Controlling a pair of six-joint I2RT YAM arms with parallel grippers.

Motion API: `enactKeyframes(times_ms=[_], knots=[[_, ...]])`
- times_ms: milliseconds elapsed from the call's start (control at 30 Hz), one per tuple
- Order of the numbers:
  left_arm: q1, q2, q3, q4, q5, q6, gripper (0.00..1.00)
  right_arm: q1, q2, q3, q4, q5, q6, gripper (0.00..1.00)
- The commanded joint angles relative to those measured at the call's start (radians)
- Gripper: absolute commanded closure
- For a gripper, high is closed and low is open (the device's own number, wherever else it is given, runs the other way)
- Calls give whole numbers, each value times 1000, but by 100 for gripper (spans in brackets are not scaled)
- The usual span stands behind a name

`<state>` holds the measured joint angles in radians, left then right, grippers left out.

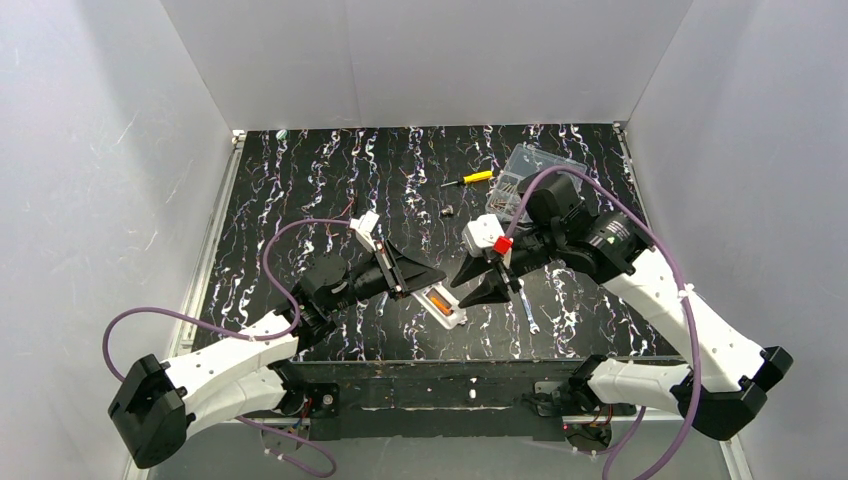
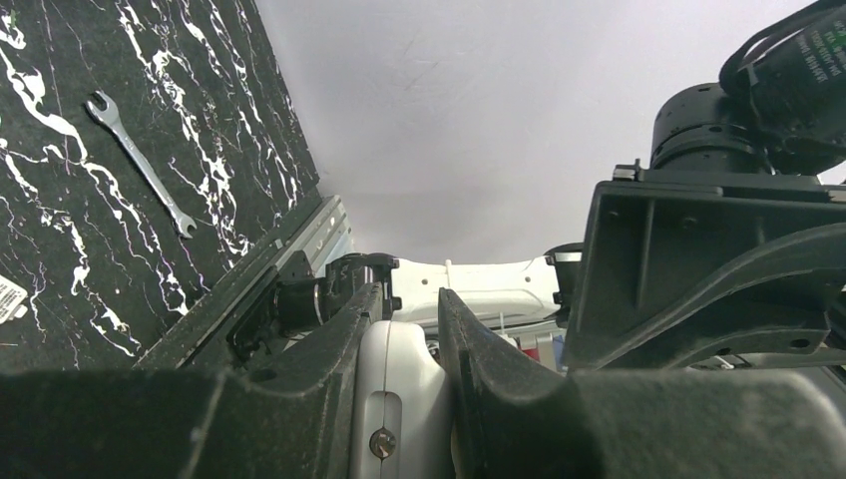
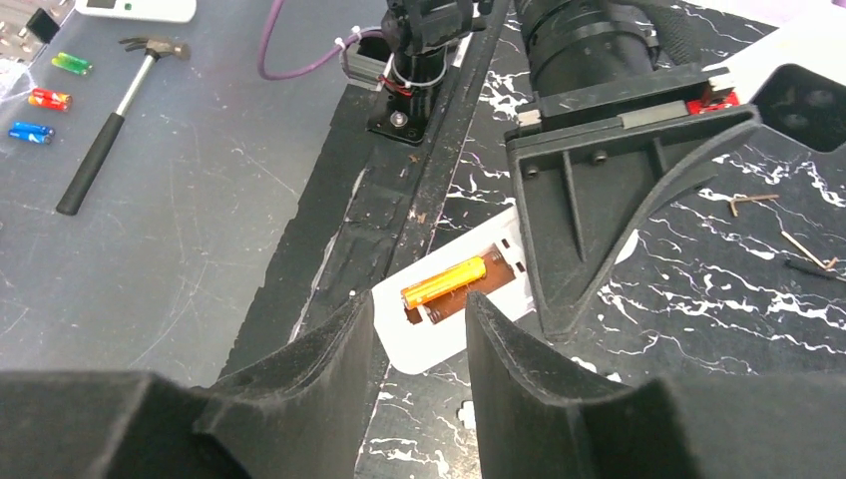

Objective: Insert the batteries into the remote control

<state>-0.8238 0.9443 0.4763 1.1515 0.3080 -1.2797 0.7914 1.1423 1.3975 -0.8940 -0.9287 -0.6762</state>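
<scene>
Our left gripper (image 2: 411,304) is clamped shut on a white body with a small screw in it, which we take for one end of the remote control (image 3: 424,349). The right wrist view shows those black fingers standing over that end. We judge the grip is there to hold the remote, back up, above the table (image 1: 300,180), so it cannot slide or roll while a cell is pushed in.

Our right gripper (image 3: 417,309) hangs just above the remote's other end, fingers apart and nothing between them, lined up with the open compartment. One orange battery (image 3: 444,282) lies seated in the recess. The bay beside it looks bare, with brown plastic showing, so we judge the job half done. Spare batteries lie beside a hammer in the right wrist view, and fetching one is probably what the free gripper is open for. The remote is held near the table's near edge, between the two arms, where each can reach it.
</scene>
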Motion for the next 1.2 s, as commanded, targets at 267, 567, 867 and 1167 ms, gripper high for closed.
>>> enactKeyframes(times_ms=[267,567,867,1167], knots=[[1,-17,62,64,40,-8,100,-4,3,-65,48,-107,-126,56],[2,-11,64,70,40,-7,100,-3,68,-31,-25,-150,-213,57],[2,-10,63,70,39,-7,100,11,101,-24,-58,-154,-244,54],[1,-7,64,78,39,-7,100,23,116,-26,-63,-136,-249,52]])
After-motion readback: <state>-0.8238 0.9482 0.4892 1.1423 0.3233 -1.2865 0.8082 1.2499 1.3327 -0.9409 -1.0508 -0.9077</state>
